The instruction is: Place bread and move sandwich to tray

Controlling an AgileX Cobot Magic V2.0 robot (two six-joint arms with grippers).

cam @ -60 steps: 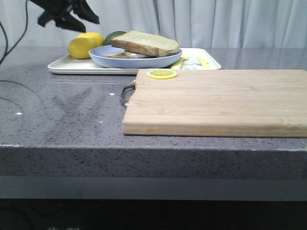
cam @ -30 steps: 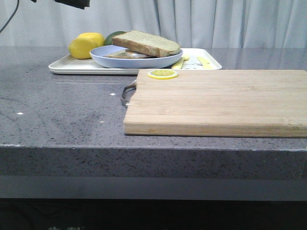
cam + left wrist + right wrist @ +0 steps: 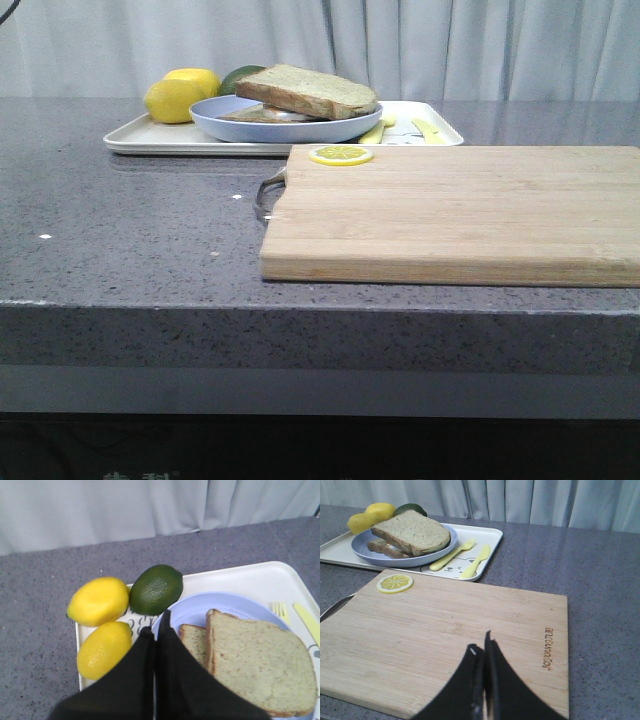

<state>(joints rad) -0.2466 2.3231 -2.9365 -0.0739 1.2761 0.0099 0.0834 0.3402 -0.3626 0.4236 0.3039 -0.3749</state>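
The thick speckled bread (image 3: 305,90) lies on top of a flatter slice, forming the sandwich (image 3: 382,547) on the pale blue plate (image 3: 230,128). The plate stands on the white tray (image 3: 150,140) at the back left. In the left wrist view my left gripper (image 3: 157,625) hovers above the plate's rim (image 3: 240,605), beside the bread (image 3: 260,667), shut and holding nothing. My right gripper (image 3: 481,647) is shut and empty above the wooden cutting board (image 3: 445,630). Neither gripper shows in the front view.
Two lemons (image 3: 100,600) and a green fruit (image 3: 156,587) sit on the tray's far left. A yellow fork (image 3: 452,555) and knife (image 3: 477,560) lie on the tray right of the plate. A lemon slice (image 3: 340,154) rests on the board's back left corner.
My left arm, seen above the tray's left end a second ago, has risen out of the front view. The bread, plate and tray have not moved.
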